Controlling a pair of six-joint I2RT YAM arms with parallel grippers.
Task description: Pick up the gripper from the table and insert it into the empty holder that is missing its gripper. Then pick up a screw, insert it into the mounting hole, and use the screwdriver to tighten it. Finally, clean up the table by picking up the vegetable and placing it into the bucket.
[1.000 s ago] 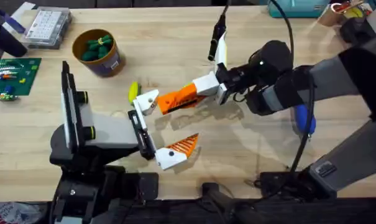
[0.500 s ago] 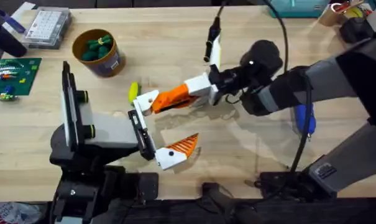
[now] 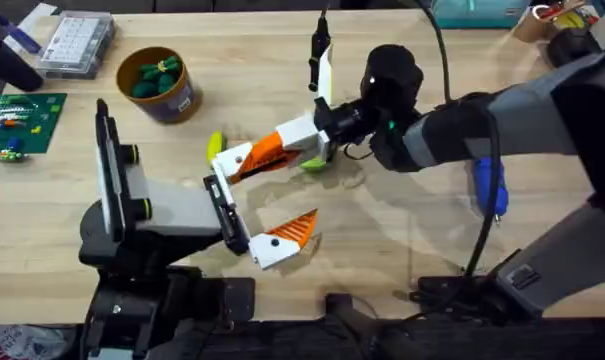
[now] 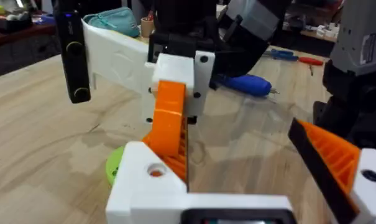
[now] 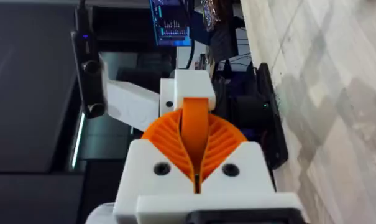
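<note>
Right tool [image 3: 272,150] clamped on gripper [image 3: 265,153], tip at holder [image 3: 234,161]; left tool [image 3: 250,205] w/ fingers apart.

The gripper [image 3: 265,155], an orange ribbed wedge, hangs tilted above the middle of the table, pinched by the right gripper [image 3: 304,141]; its narrow orange end meets the holder [image 3: 235,162], a small bare white bracket with a round hole, seen close in the left wrist view [image 4: 151,180]. The screwdriver [image 3: 490,186], chunky blue handle and dark shaft, lies flat near the table's right edge. The bucket [image 3: 160,84], mustard-yellow rim with navy wall, stands upright toward the far left corner with green pieces inside. A green vegetable [image 3: 315,163] lies on the table just beneath the held gripper
</note>
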